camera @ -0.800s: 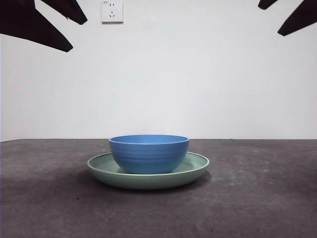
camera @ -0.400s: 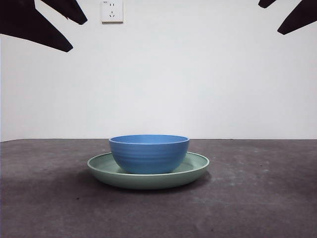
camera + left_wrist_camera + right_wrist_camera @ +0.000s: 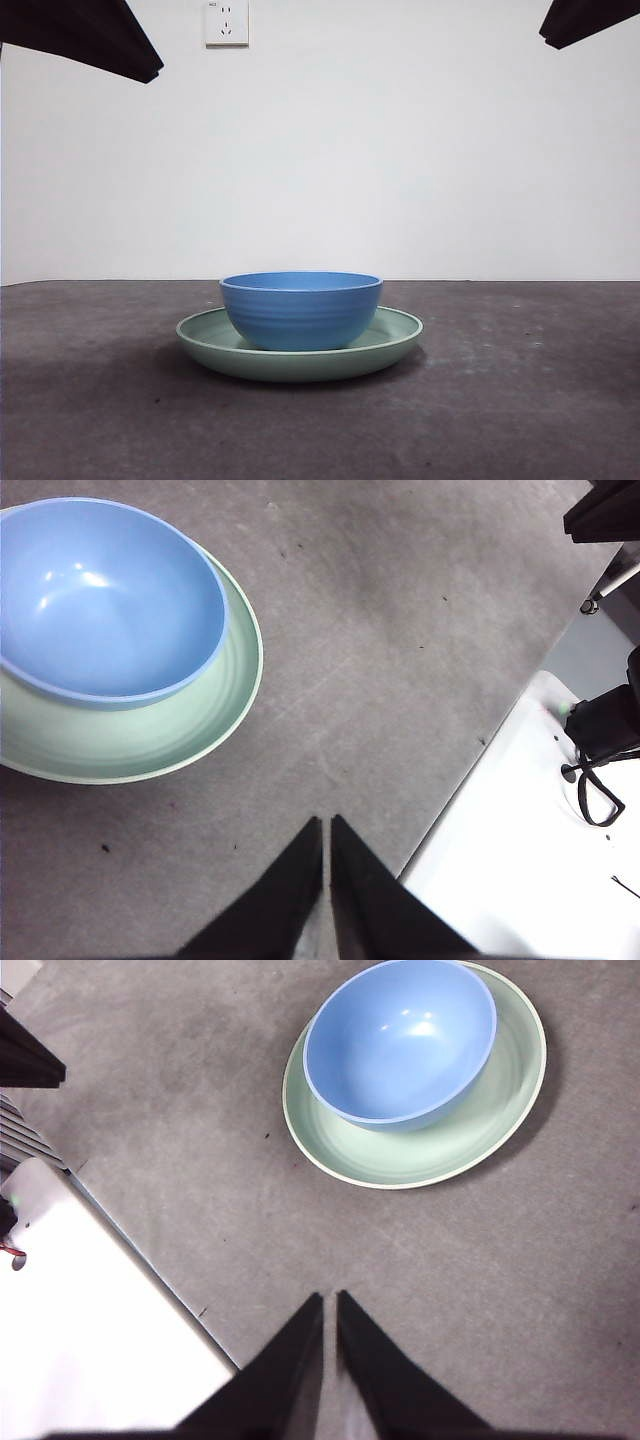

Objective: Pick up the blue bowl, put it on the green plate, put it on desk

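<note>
The blue bowl (image 3: 301, 309) is sitting upright inside the green plate (image 3: 395, 338), and the plate is lying flat on the tabletop (image 3: 520, 400) near the middle of the front view. The bowl is resting slightly off the plate's centre: in both wrist views more of the plate's glossy inside is showing on one side of the bowl (image 3: 100, 595) than on the other. The bowl is narrower than the plate (image 3: 470, 1130), so a ring of green is showing around its base.

The left gripper (image 3: 326, 825) is hanging above bare tabletop, well apart from the plate (image 3: 150, 745), with its two black jaws pressed together and holding nothing. The right gripper (image 3: 329, 1300) is likewise hovering over bare tabletop, well apart from the bowl (image 3: 400, 1040), its jaws pressed together and holding nothing. In the front view the two arms are showing only as dark tips at the top corners.

A white wall is standing behind the tabletop, with a wall socket (image 3: 226, 22) high on it. A white surface (image 3: 520, 860) is bordering the tabletop's edge in the left wrist view, and a similar one (image 3: 90, 1330) in the right wrist view.
</note>
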`<state>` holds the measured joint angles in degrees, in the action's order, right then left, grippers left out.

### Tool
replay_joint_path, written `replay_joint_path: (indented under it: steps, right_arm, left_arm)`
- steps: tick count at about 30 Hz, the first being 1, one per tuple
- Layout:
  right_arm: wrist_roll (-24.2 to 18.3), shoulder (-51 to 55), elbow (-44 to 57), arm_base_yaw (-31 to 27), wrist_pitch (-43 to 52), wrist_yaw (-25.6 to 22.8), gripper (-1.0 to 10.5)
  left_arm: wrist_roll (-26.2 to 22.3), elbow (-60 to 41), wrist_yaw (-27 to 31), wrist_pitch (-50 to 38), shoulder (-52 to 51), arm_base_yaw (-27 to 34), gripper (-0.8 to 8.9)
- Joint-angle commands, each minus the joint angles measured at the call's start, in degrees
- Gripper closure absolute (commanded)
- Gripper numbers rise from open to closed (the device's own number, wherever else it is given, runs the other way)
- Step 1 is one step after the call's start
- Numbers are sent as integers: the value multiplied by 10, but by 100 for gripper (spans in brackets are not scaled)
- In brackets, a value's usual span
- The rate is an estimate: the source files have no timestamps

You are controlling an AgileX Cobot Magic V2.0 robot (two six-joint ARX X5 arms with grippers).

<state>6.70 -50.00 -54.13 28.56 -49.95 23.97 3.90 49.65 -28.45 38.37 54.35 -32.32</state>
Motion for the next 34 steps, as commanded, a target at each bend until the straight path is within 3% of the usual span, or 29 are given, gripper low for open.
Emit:
replay_joint_path:
  steps: [1, 20, 22, 25, 34]
  right_arm:
    - [-9, -5, -2, 5, 3, 0, 938]
    - [-10, -4, -2, 5, 6, 0, 939]
    - [-10, -4, -2, 5, 6, 0, 938]
    - [-10, -4, -2, 5, 6, 0, 938]
    - [-10, -4, -2, 5, 6, 0, 938]
  left_arm:
    - [-7, 5, -3, -3, 3, -3, 805]
    - [-7, 5, -3, -3, -13, -1, 805]
    - [-30, 5, 2, -13, -32, 3, 805]
    - [-74, 4, 23, -51, -71, 29, 805]
    - [-78, -62, 156, -271, -221, 186, 805]
